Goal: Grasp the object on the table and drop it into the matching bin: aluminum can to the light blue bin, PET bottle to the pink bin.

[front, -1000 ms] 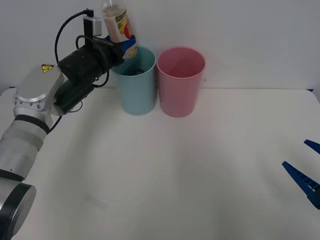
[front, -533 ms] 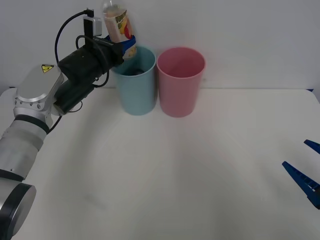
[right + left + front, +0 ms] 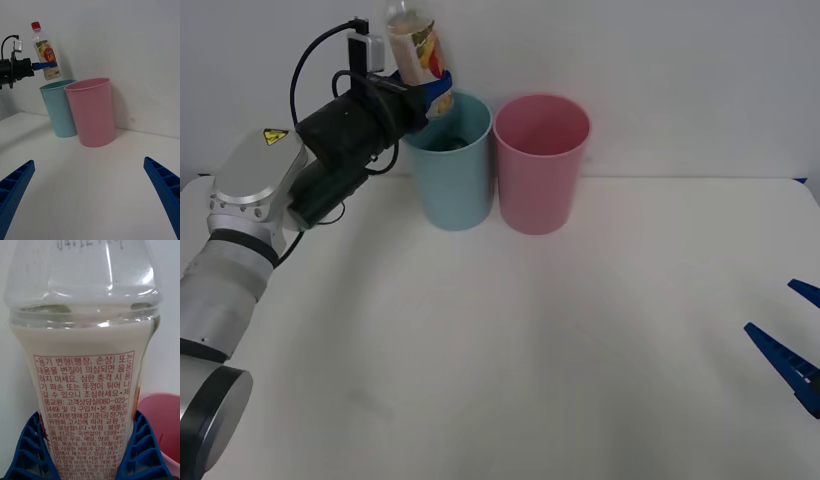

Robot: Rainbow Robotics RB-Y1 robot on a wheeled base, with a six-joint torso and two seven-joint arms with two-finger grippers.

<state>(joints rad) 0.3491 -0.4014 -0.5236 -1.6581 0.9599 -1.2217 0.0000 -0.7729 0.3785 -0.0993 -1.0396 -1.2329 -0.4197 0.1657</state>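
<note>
The PET bottle point(image 3: 416, 45), clear with a yellow, red and white label and a red cap point(image 3: 35, 25), is held upright in the air. My left gripper point(image 3: 430, 92) is shut on its lower body, just above the rim of the light blue bin point(image 3: 448, 170). In the left wrist view the bottle point(image 3: 86, 363) stands between the blue fingers point(image 3: 28, 450). The pink bin point(image 3: 541, 162) stands right beside the blue one, to its right. My right gripper point(image 3: 90, 195) is open and empty, well above the table point(image 3: 510, 350) at the far right.
A plain white wall rises directly behind both bins. Something dark lies inside the light blue bin point(image 3: 442, 140). Between the bins and the right gripper point(image 3: 792, 350) lies wide bare tabletop.
</note>
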